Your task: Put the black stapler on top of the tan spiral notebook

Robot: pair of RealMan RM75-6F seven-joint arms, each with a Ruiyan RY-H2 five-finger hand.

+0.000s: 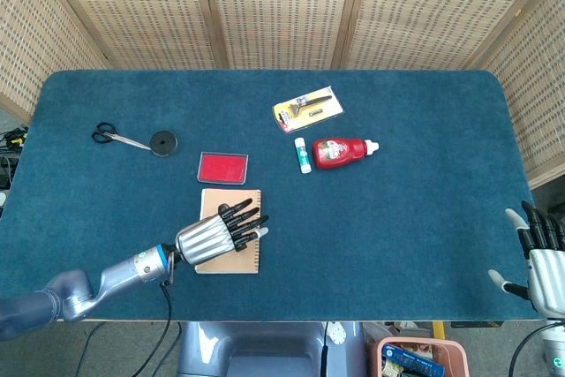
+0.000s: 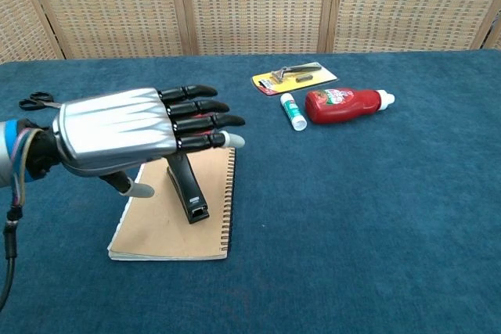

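Your stapler [image 2: 186, 188] lies flat on the notebook [image 2: 160, 224], roughly along its middle, nose toward the near edge, with the spiral binding just to its right. In the head view it is hidden under the hand, so judge it from the chest view.

Your left hand [image 2: 125, 132] hovers directly above the stapler, fingers [image 2: 197, 105] stretched out and spread, thumb hanging down beside the stapler's left side. It holds nothing, though I cannot tell whether the thumb is touching the stapler's rear end.

The placing looks done; the risk lies in the retreat. If you pull the hand away low or sideways, the thumb could catch the stapler and drag it off the notebook, or shove the notebook across the table. Lift straight up first.

Behind the notebook, a red box [image 1: 222, 167] sits just beside its far edge.

Your right hand [image 1: 540, 260] rests well apart, off the notebook's far right, fingers spread and empty.
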